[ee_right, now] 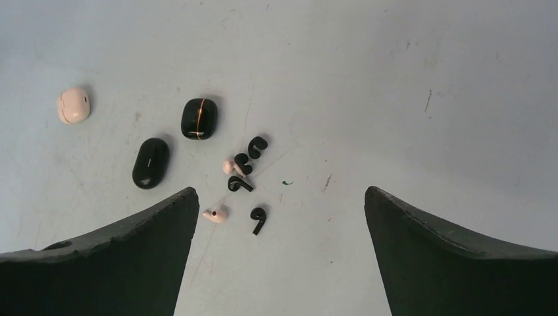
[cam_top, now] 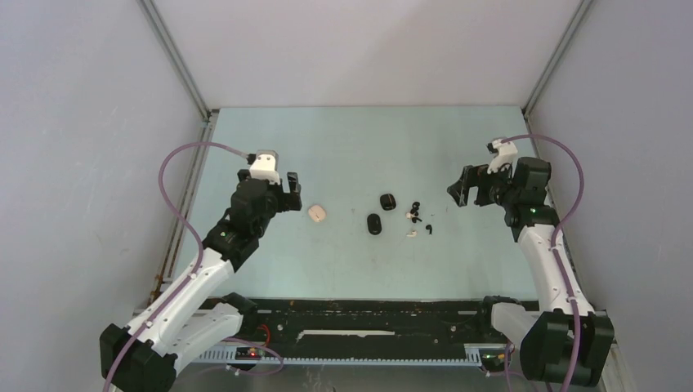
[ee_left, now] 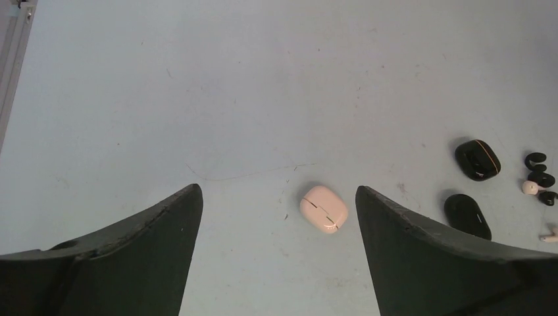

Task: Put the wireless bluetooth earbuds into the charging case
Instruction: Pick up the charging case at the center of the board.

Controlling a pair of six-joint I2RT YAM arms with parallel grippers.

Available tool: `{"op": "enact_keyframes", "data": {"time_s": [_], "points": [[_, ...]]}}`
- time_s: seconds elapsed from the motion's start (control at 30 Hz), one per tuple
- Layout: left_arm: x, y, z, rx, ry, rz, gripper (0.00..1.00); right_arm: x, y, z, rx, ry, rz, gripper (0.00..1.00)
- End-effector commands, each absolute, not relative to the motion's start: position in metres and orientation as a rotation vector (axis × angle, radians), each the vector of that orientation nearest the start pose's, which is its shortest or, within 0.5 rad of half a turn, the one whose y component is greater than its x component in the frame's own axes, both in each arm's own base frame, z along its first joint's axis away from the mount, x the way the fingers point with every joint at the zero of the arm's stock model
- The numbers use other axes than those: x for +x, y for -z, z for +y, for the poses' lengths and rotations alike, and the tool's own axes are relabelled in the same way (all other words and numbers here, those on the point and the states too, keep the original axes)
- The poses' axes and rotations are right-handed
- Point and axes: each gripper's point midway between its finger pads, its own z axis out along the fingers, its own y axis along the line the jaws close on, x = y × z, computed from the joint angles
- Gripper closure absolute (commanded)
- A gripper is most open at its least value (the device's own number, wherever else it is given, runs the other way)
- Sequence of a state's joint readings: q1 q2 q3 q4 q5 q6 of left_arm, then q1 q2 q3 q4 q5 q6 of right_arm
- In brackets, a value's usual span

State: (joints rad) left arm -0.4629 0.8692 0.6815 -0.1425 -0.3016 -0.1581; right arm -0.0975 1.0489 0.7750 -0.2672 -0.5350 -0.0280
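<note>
- Left wrist view: left gripper (ee_left: 278, 189) spread wide, empty, near the pale pink case (ee_left: 324, 209).
- Right gripper (ee_right: 279, 191) equally wide, empty.
- Earbuds (ee_right: 241, 164) lie scattered right of that case, past two black cases (ee_right: 199, 118).

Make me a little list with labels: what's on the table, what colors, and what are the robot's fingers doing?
table: pale blue-green
cases: pale pink case, black case with a gold line, plain black case
loose earbuds: four black earbuds, two pale earbuds, bunched between the black cases and the right arm
earbuds in a case: none seen
left fingers: open, holding nothing, near the pale pink case
right fingers: open, holding nothing
</note>
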Motion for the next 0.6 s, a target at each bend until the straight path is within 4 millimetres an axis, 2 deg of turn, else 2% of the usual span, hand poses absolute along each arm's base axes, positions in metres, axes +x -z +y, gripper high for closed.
{"op": "enact_keyframes", "data": {"time_s": [0.0,0.07,0.2,0.33,0.43,0.5,0.57], "points": [[0.307,-0.216,-0.106,0.069,0.168,1.858,0.08,0.325,-0.207,0.060,-0.243,-0.527,1.971,0.01],[0.308,-0.215,-0.100,0.032,0.142,1.870,0.10,0.324,-0.208,0.063,-0.306,-0.532,1.954,0.00],[0.312,-0.207,-0.096,-0.065,0.118,1.931,0.13,0.323,-0.197,0.070,-0.437,-0.470,1.966,0.00],[0.314,-0.187,-0.108,-0.169,0.155,2.087,0.19,0.319,-0.193,0.083,-0.548,-0.446,1.960,0.01],[0.310,-0.164,-0.121,-0.235,0.195,2.219,0.23,0.312,-0.194,0.097,-0.624,-0.468,1.940,0.02],[0.305,-0.150,-0.134,-0.225,0.267,2.273,0.26,0.308,-0.194,0.102,-0.648,-0.493,1.935,0.02],[0.303,-0.136,-0.136,-0.291,0.285,2.290,0.27,0.304,-0.192,0.106,-0.672,-0.516,1.937,0.03]]}}
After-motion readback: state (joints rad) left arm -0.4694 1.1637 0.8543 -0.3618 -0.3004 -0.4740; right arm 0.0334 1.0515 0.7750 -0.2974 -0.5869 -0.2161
